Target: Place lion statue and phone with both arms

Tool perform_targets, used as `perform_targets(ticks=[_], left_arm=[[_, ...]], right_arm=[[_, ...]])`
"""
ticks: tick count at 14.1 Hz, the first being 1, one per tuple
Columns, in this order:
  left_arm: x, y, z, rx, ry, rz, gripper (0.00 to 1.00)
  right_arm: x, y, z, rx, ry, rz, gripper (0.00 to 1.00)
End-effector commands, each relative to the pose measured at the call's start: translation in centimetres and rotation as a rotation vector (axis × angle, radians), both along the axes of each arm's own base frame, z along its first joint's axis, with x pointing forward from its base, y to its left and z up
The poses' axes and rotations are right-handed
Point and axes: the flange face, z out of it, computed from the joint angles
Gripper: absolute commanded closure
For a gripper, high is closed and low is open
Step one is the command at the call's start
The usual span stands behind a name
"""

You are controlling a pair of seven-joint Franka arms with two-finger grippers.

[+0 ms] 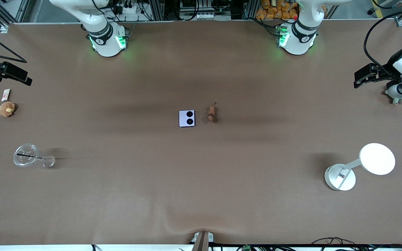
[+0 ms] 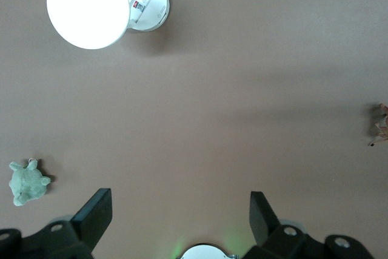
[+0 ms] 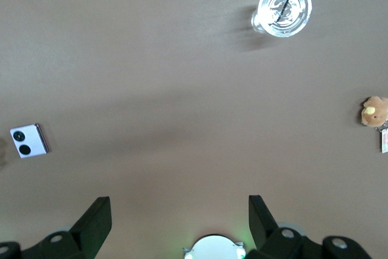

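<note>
The pale lavender phone [image 1: 187, 118] lies flat at the middle of the table, its two black camera circles facing up. The small reddish-brown lion statue [image 1: 211, 113] lies right beside it, toward the left arm's end. The phone also shows in the right wrist view [image 3: 29, 141], and the lion shows at the edge of the left wrist view [image 2: 381, 124]. My left gripper [image 1: 357, 78] [image 2: 177, 213] is open and empty, raised over the left arm's end of the table. My right gripper [image 1: 24, 77] [image 3: 176, 216] is open and empty, raised over the right arm's end.
A white desk lamp [image 1: 361, 165] stands near the left arm's end, nearer the front camera. A green plush toy [image 1: 398, 97] lies under the left hand. A brown plush toy [image 1: 7, 108] with a tag and a clear glass [image 1: 26, 155] lie at the right arm's end.
</note>
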Motion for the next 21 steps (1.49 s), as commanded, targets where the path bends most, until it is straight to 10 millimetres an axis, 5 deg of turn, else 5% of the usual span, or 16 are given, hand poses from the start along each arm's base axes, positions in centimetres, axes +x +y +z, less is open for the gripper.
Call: perform_targets(ticks=[1,10,12,14,16,21], left_arm=[[-0.4,0.0,0.8,0.019,-0.017,-0.020,0.00],[-0.1,-0.8,0.3,0.005,-0.006,-0.010,0.00],[0.0,-0.3,0.7,-0.035,-0.011,0.049,0.00],[0.5,2.4,1.0,-0.141,-0.012,0.135,0.00],[1.8,0.4,-1.5,-0.148,0.037,0.106,0.00],[3.2,-11.3,-6.5,-0.152,0.090,0.108,0.00]], right_arm=[[-0.9,0.2,0.1,-0.011,0.006,0.032,0.00],[-0.9,0.0,0.1,-0.007,0.008,0.026,0.00],[-1.0,-0.3,0.0,-0.006,0.016,0.023,0.00],[-0.9,-0.7,-0.2,-0.005,0.021,0.017,0.00],[-0.8,-1.0,-0.5,-0.004,0.025,0.017,0.00],[-0.8,-1.0,-0.4,-0.002,0.030,0.019,0.00]])
